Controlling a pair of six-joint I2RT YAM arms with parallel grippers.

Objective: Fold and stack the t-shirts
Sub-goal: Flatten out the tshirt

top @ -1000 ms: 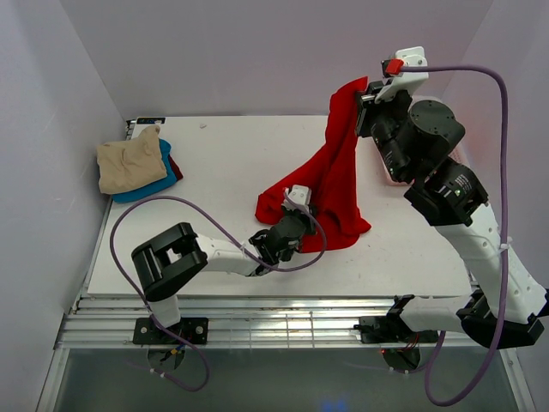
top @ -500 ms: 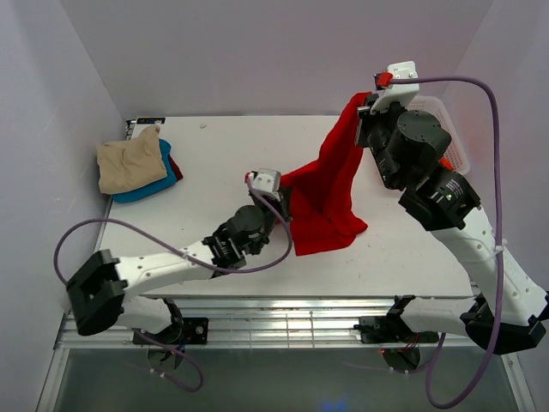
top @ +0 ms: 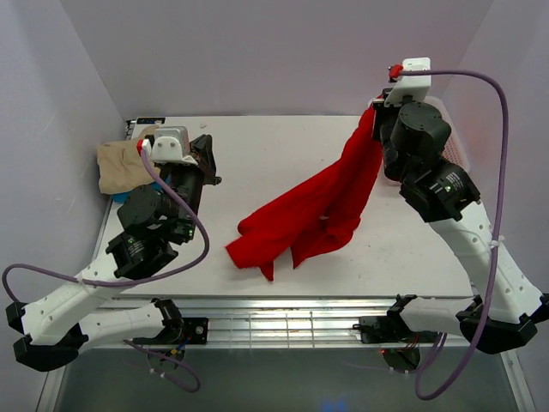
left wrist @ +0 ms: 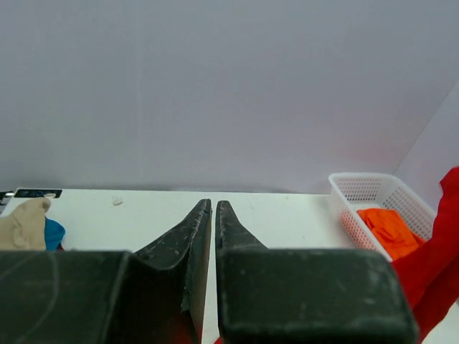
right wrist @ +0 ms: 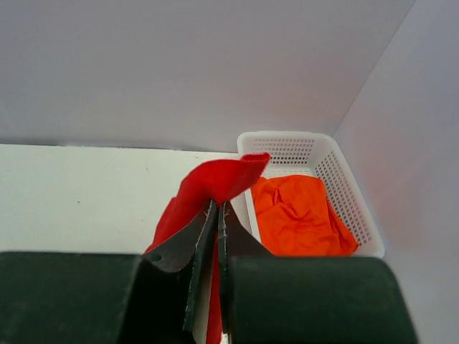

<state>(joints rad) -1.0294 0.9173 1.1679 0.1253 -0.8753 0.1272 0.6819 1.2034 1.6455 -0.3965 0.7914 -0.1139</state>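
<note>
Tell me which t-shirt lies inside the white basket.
The orange t-shirt, alone in the basket; the bright red one hangs from the right gripper.

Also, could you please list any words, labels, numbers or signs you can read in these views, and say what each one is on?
Nothing here can be read outright.
Dark label at the far left corner of the table: pale marks, too small to read.
Small marks on the right arm: blurred, unreadable.
Red t-shirt, orange t-shirt and white basket: no print visible.
</note>
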